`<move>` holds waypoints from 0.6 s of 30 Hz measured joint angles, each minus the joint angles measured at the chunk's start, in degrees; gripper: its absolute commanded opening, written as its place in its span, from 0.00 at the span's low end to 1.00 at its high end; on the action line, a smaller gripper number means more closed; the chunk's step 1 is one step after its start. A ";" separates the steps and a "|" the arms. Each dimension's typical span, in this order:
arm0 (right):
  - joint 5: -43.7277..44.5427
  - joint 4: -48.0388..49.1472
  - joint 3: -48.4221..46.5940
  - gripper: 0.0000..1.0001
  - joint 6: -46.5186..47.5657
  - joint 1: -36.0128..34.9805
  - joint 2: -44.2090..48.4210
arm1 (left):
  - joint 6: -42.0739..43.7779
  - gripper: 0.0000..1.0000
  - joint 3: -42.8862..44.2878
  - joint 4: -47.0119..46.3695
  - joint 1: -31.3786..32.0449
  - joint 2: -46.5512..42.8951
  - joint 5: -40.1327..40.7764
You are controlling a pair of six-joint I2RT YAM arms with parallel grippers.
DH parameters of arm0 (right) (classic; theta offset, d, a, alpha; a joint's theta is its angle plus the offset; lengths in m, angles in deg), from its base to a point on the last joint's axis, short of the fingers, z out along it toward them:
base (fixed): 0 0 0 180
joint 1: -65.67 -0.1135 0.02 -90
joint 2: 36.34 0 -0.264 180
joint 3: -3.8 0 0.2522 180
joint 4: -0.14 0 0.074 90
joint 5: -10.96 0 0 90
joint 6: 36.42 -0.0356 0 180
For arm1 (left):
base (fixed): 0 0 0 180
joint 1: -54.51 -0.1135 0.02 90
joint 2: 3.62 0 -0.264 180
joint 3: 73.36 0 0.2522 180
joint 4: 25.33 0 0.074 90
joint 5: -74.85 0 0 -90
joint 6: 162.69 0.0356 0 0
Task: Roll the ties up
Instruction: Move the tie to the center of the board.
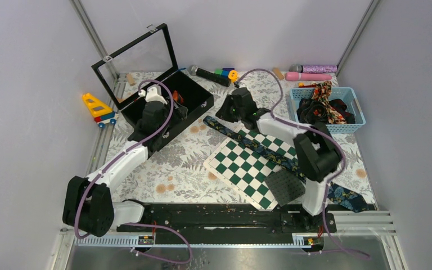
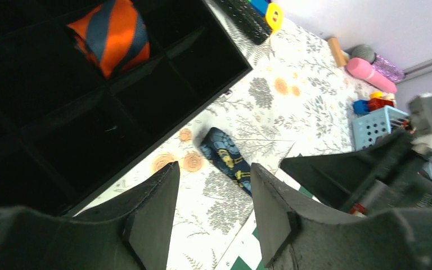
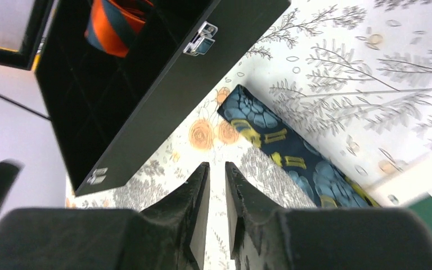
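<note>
Black box: on the flowered tablecloth, lid up, divided inside into compartments.
Orange striped tie: rolled up, sitting in one compartment of the black box; the right wrist view shows it there too.
Navy flowered tie: flat and unrolled. Its narrow end lies on the cloth just beside the box's front wall, not touching it. From there it runs away from the box, over the chequered board, to the near right edge of the table.
Heap of ties: loose in a blue basket, well to the right of the black box.
Left claw: above the box's front edge, fingers apart with nothing between them. The navy tie's end shows through the gap, lower down on the cloth.
Right claw: just outside the box's front wall, over bare cloth beside the tie's end. Its fingers are nearly together, with a thin slit between them and nothing in it. It is not touching the tie.
</note>
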 measured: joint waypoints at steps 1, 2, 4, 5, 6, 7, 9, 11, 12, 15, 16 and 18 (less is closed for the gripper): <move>0.31 -1.18 1.40 0.26 0.61 0.24 2.80 | -0.33 0.52 -0.11 -0.90 0.31 0.46 -0.35; 0.61 -2.16 2.71 0.27 1.07 0.63 5.66 | -0.61 0.53 -0.17 -1.68 0.63 1.07 -0.83; 0.81 -3.98 5.60 0.28 1.70 2.01 11.63 | -1.53 0.54 -0.17 -3.69 1.60 3.06 -2.14; 0.87 -4.52 6.91 0.30 1.84 2.82 14.12 | -2.16 0.55 -0.17 -4.83 2.23 4.44 -2.93; 0.85 -5.42 8.81 0.30 2.14 4.07 17.51 | -2.80 0.55 -0.17 -5.84 2.89 5.86 -3.69; 0.92 -6.25 10.01 0.31 2.27 4.90 19.80 | -3.15 0.56 -0.17 -6.51 3.39 6.82 -4.13; 1.25 -8.63 13.07 0.35 3.08 7.02 25.14 | -4.24 0.56 -0.17 -8.20 5.75 9.86 -4.59; 2.27 -11.23 14.93 0.37 4.00 8.26 28.85 | -4.92 0.57 -0.17 -9.27 7.98 12.22 -4.83; 2.97 -13.14 15.61 0.38 4.72 8.66 30.67 | -5.31 0.58 -0.17 -9.57 8.85 13.16 -4.96; 4.90 -17.86 15.91 0.40 6.75 8.85 33.90 | -6.45 0.60 -0.24 -10.56 10.75 15.37 -5.09; 5.62 -19.19 15.91 0.41 7.43 8.85 34.62 | -6.82 0.60 -0.39 -10.97 10.91 15.82 -5.05; 6.64 -21.16 15.91 0.41 8.24 8.85 35.50 | -7.21 0.61 -0.55 -11.58 10.88 16.44 -4.87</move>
